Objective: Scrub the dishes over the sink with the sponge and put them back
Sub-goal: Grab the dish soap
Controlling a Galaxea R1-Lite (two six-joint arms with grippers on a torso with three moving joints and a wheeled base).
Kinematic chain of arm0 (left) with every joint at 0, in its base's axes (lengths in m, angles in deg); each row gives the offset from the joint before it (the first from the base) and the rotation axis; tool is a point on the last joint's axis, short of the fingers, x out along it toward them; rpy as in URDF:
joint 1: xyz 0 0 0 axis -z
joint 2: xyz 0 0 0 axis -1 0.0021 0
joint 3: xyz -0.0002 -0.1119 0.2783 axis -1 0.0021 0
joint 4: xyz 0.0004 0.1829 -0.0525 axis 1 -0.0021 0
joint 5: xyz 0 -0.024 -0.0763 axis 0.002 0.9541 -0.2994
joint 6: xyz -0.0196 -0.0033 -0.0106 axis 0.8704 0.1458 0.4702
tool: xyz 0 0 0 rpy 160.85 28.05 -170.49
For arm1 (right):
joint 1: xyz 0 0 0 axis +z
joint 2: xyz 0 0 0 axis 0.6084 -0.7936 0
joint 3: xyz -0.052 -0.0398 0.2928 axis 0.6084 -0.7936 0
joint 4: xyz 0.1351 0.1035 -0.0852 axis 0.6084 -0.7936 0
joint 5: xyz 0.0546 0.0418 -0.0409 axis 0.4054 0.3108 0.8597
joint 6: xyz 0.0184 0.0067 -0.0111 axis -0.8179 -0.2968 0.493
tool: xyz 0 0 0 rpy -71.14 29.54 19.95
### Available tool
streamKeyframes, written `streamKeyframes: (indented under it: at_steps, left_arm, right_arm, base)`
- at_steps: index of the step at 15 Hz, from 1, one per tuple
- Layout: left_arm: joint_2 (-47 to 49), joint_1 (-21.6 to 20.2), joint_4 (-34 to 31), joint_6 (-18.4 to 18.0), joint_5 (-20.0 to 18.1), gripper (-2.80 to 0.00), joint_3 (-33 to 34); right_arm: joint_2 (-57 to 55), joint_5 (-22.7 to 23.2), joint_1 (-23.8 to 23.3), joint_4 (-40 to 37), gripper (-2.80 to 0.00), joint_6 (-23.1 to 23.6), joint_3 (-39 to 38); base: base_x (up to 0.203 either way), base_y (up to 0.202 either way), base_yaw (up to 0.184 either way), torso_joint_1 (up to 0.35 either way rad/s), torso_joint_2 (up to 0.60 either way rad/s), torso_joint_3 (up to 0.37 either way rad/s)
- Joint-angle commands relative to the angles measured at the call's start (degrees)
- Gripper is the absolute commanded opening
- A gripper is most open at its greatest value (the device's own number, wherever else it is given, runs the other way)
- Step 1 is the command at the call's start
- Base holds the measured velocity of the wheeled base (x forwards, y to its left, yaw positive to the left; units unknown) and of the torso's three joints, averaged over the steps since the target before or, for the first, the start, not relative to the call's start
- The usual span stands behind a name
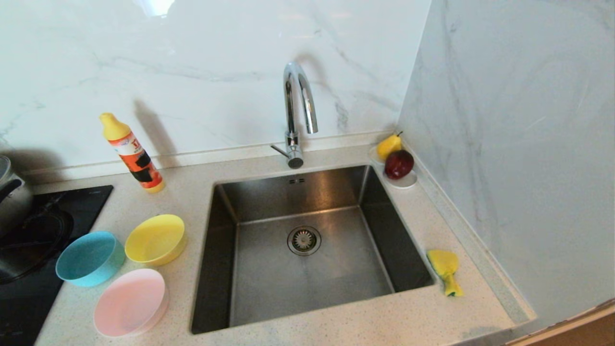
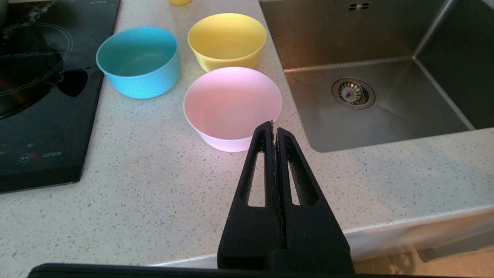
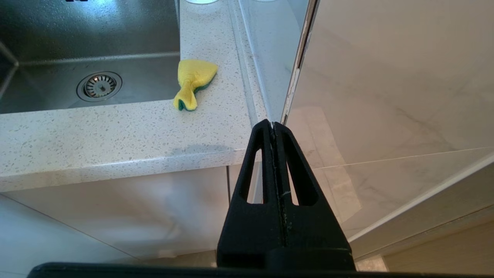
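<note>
Three bowls stand on the counter left of the sink (image 1: 307, 190): yellow (image 1: 155, 239), light blue (image 1: 89, 258) and pale pink (image 1: 129, 302). The left wrist view shows them too: pink bowl (image 2: 231, 104), yellow bowl (image 2: 227, 40), blue bowl (image 2: 139, 60). A crumpled yellow sponge (image 1: 446, 270) with a green layer lies right of the sink, also in the right wrist view as sponge (image 3: 193, 83). My left gripper (image 2: 273, 125) is shut and empty, hanging before the counter's front edge near the pink bowl. My right gripper (image 3: 272, 124) is shut and empty, off the counter's front right corner. Neither arm shows in the head view.
A curved chrome faucet (image 1: 298, 115) rises behind the sink. An orange detergent bottle (image 1: 132, 154) stands at the back left. A black cooktop (image 1: 33, 240) with a steel pot (image 1: 12, 192) lies far left. A saucer with a pear and red fruit (image 1: 398, 163) sits by the right wall (image 1: 519, 144).
</note>
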Motion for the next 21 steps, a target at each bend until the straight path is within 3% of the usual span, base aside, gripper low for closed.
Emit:
streamKeyframes:
  at_steps: [1, 10, 12, 15, 17, 21]
  left_arm:
    - [0.0, 0.0, 0.0, 0.0, 0.1, -2.8, 0.1]
    - [0.0, 0.0, -0.2, -0.3, 0.5, -2.8, -0.1]
    - [1.2, 0.0, -0.7, -0.7, 1.0, -2.8, -5.7]
    - [13.2, 0.0, -1.7, 0.4, 2.8, -2.8, -16.9]
    - [24.6, 0.0, -1.6, 1.5, 6.6, -2.8, -23.9]
    - [47.1, 0.0, -1.3, 7.6, 12.9, -2.8, -36.8]
  right_arm:
    - [-0.1, 0.0, 0.1, 0.0, -2.8, 0.0, 0.0]
    - [0.0, 0.0, 0.0, 0.0, -2.8, 0.0, 0.0]
    - [-0.1, 0.0, 0.0, 0.0, -2.8, 0.0, 0.0]
    - [-0.1, 0.0, 0.0, 0.0, -2.8, 0.0, 0.0]
    - [-0.1, 0.0, 0.0, 0.0, -2.8, 0.0, 0.0]
    - [-0.1, 0.0, 0.0, 0.0, -2.8, 0.0, 0.0]
  base:
    - [0.0, 0.0, 0.0, 0.0, 0.0, 0.0]
    - [0.0, 0.0, 0.0, 0.0, 0.0, 0.0]
    - [0.0, 0.0, 0.0, 0.0, 0.0, 0.0]
    - [0.0, 0.0, 0.0, 0.0, 0.0, 0.0]
    - [0.0, 0.0, 0.0, 0.0, 0.0, 0.0]
    - [0.0, 0.0, 0.0, 0.0, 0.0, 0.0]
